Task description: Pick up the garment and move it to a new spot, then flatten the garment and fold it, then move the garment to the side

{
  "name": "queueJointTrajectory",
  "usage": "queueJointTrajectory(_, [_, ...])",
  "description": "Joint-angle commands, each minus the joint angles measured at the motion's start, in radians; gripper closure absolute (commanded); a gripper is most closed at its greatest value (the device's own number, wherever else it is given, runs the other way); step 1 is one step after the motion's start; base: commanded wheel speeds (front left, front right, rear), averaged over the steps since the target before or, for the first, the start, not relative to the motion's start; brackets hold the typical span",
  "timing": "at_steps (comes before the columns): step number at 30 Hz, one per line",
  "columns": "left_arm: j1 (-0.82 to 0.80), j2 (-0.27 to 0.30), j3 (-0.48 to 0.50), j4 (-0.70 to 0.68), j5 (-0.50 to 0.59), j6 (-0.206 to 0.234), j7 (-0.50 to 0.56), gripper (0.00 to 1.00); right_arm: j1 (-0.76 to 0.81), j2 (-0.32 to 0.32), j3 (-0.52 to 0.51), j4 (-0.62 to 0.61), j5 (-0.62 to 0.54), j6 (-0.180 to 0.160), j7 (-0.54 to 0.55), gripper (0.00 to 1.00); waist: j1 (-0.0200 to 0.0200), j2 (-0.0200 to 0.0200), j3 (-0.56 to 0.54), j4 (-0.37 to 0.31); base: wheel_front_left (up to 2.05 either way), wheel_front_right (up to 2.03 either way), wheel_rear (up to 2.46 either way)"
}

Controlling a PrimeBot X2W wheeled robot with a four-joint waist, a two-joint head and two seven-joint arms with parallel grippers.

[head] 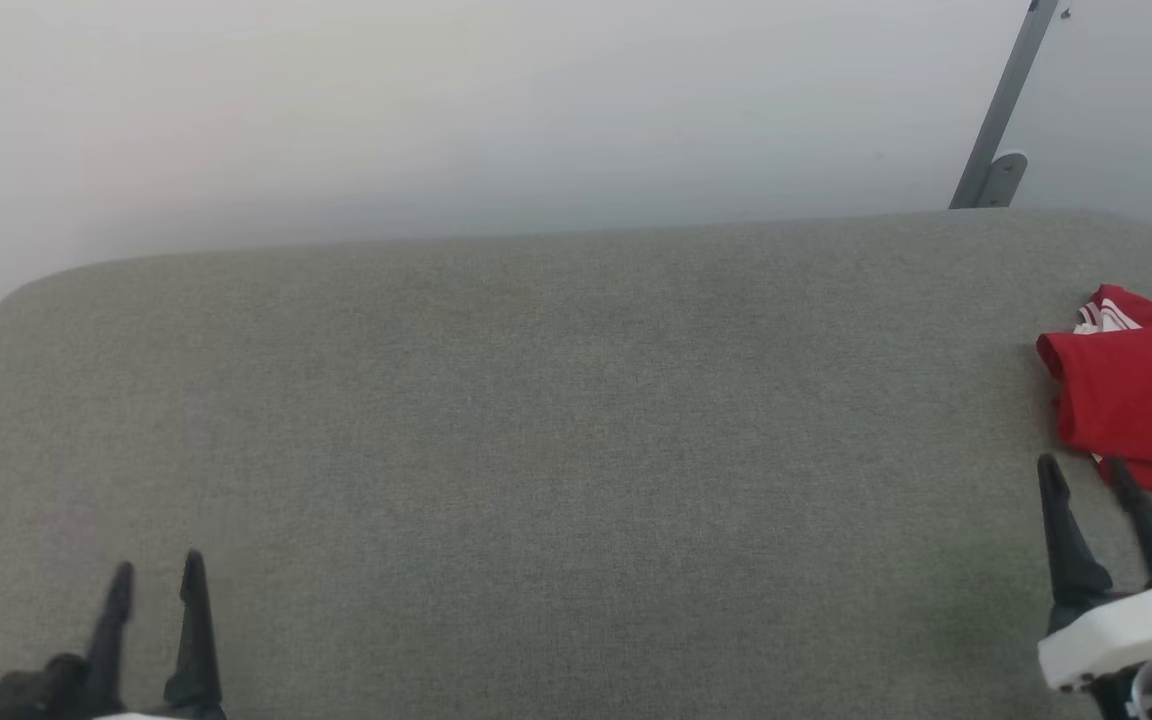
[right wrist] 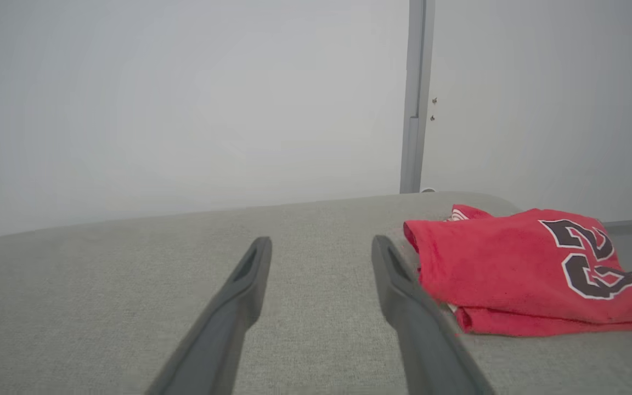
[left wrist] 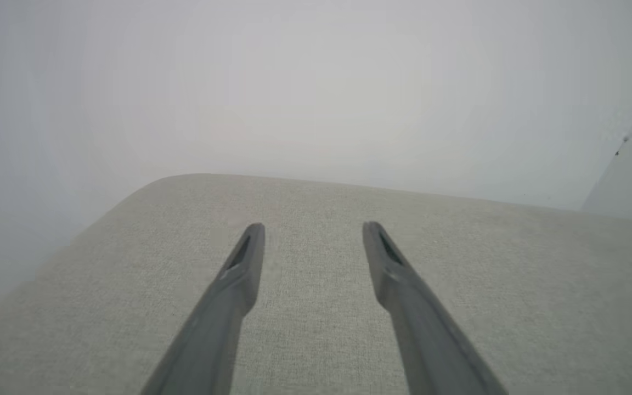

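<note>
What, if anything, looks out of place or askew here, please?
Nothing stands out. The jersey lies folded at the right end of the grey surface; only a bit of striped trim peeks out at its far corner.

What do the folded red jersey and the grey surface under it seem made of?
Red jersey: likely soft knit cloth, matte, slightly fuzzy, lying in limp folds. Grey surface: apparently woven upholstery fabric, matte, with a fine visible weave and rounded corners.
</note>
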Motion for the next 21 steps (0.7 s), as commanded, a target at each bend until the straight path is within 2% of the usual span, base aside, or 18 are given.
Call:
queueJointTrajectory(1, [-0.002, 0.0, 0.0, 0.0, -0.002, 0.0, 0.001, 1.0, -0.001, 0.0, 0.0, -0.001, 0.001, 0.0, 0.001, 1.0, 0.0, -0.0001, 0.0, 0.0, 0.0, 0.0, 0.0])
queueJointTrajectory(7, [0.004, -0.029, -0.007, 0.057, -0.013, 0.0, 0.01, 1.0, 0.039, 0.036, 0.011, 0.048, 0.01, 0.0, 0.004, 1.0, 0.0, -0.0001, 0.0, 0.0, 0.0, 0.0, 0.0])
queueJointTrajectory(21, [-0.041, -0.034, -0.028, 0.069, -0.269, 0.0, 0.078, 1.0, 0.017, 0.071, -0.003, 0.04, 0.235, 0.0, 0.066, 1.0, 0.0, -0.0001, 0.001, 0.002, 0.0, 0.0, 0.0])
